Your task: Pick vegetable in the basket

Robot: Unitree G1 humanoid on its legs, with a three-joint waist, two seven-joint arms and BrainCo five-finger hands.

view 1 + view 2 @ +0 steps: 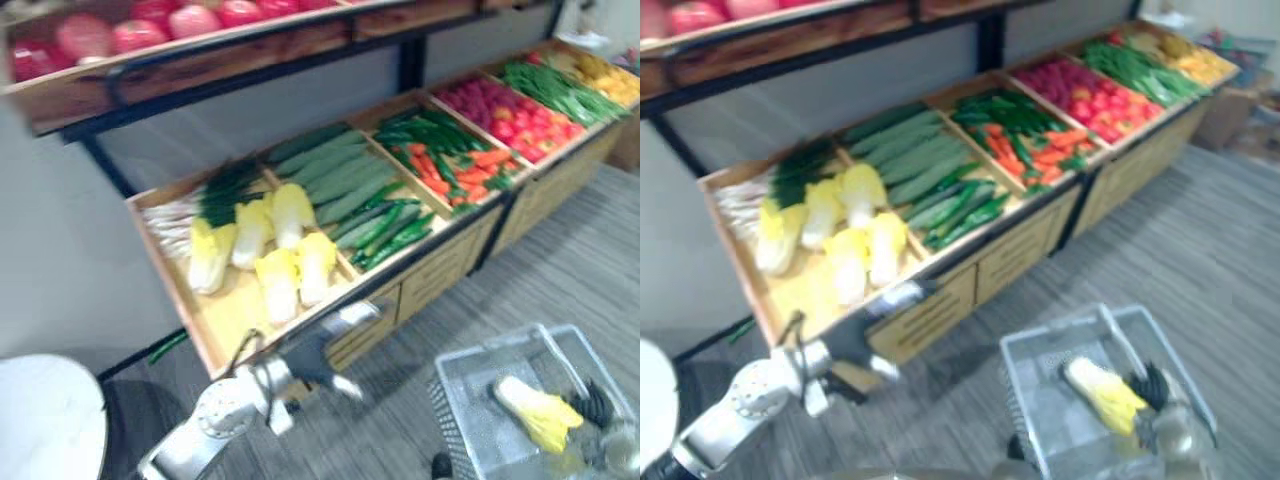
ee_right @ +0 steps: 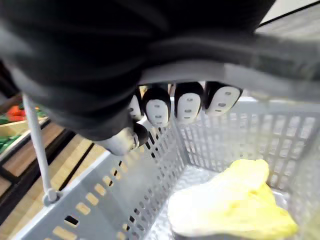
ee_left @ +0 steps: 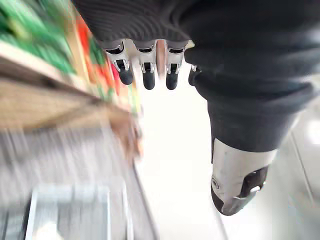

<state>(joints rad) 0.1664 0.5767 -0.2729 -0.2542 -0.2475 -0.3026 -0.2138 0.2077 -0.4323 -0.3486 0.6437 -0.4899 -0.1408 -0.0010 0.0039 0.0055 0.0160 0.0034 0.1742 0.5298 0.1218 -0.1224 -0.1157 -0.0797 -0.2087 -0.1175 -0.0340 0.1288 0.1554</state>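
One yellow leafy cabbage (image 2: 235, 205) lay inside the grey perforated plastic basket (image 2: 125, 185) at the robot's right. Two hands showed. The right hand (image 2: 189, 106) had its fingers curled tight round the basket's thin grey handle (image 2: 37, 145), above the cabbage and clear of it, and the left hand (image 1: 318, 352) hung with fingers straight and loose, holding nothing, just before the wooden display shelf (image 1: 440, 265). Five more yellow cabbages (image 1: 278, 282) lay in that shelf's nearest compartment beside white-and-green leeks (image 1: 190, 215), with long green cucumbers (image 1: 340, 175), orange carrots (image 1: 470, 165) and red tomatoes (image 1: 510, 110) in compartments farther along.
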